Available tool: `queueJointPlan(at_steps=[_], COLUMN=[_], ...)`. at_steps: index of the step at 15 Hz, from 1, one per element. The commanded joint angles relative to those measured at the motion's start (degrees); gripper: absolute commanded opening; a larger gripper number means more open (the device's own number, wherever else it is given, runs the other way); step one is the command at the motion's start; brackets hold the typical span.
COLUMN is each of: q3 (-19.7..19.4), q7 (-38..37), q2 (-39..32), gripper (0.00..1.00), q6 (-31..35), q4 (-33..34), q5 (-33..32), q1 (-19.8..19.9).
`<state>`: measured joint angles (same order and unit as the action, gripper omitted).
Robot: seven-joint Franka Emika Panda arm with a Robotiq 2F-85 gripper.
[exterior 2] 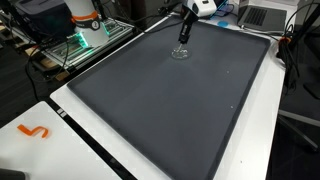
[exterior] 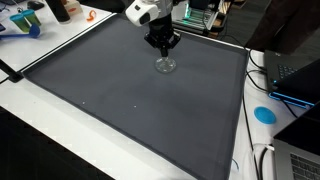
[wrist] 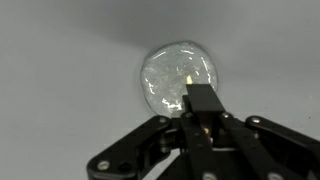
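The claw (wrist: pixel 200 97) hung with its fingers drawn together directly over a clear, round glass (wrist: pixel 165 75); whether it pinched the glass could not be made out. The glass stood near the far edge of a dark grey mat (exterior: pixel 130 110) on the white bench (exterior: pixel 40 120). A blue disc (exterior: pixel 264 114) lay well apart.

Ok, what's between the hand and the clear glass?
That can't be made out; the wrist view shows the hand over the glass, but the fingers hide whatever may be between them.

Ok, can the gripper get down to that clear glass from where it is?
Probably yes: the gripper hangs right over the clear glass, and nothing else stands near it on the grey mat, in either exterior view.
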<state>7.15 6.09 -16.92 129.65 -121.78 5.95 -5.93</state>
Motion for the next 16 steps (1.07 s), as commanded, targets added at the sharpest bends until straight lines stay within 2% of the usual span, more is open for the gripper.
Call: queueJointPlan(at_steps=[1, 9, 16], q3=[0.39, 0.48, 0.28], q7=[1.41, 5.89, 5.17], q2=[0.42, 3.42, 8.26], gripper=[0.03, 0.03, 0.03], q6=[-0.96, -6.42, -12.17], q4=[0.37, 2.98, 6.49], q5=[2.29, 5.87, 3.48], q1=[1.22, 3.01, 1.57])
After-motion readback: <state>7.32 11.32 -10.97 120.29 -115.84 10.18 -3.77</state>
